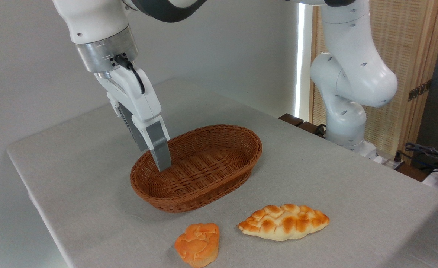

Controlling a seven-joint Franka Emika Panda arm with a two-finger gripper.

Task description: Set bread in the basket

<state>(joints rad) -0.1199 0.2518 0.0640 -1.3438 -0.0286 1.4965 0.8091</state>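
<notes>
Bread (197,243) sits at the near edge of the grey surface (334,178), untouched. Braided loaf (284,221) just right of it, slightly further back, not touching. Basket (200,193) behind both, nothing in it. Gripper (161,162) hangs tilted over the basket's left rim, tips inside the rim line, holding nothing; only one finger (159,145) shows clearly, but the fingers are wide open.

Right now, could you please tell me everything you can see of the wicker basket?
The basket is oval, shallow, reddish-brown woven wicker with a ribbed floor and a thicker rim. It sits upright and empty on the grey table, lying diagonally. The hand hangs over its left end. Both breads lie in front, clear of it.
</notes>
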